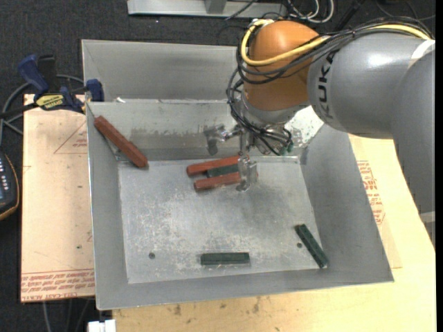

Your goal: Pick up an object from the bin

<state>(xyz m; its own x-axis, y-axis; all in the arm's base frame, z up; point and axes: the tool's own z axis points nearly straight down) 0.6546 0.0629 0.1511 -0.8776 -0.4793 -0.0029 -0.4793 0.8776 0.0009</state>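
Observation:
My gripper [230, 156] hangs under the orange dome over the middle of the bin, toward the back. Its fingers stand apart, one fingertip [246, 171] low at the right ends of two red-brown bars, the other [214, 140] farther back near the rear wall. The upper red-brown bar [211, 166] and the lower one [216, 182] lie side by side on the floor, pointing left, with a dark strip between them. Nothing shows gripped between the fingers.
A third red-brown bar [121, 142] leans in the back left corner. A dark green bar [225, 259] lies along the front edge, another [311, 245] at the front right. A white patch of glare shows on the bare metal at the back right, partly behind the arm.

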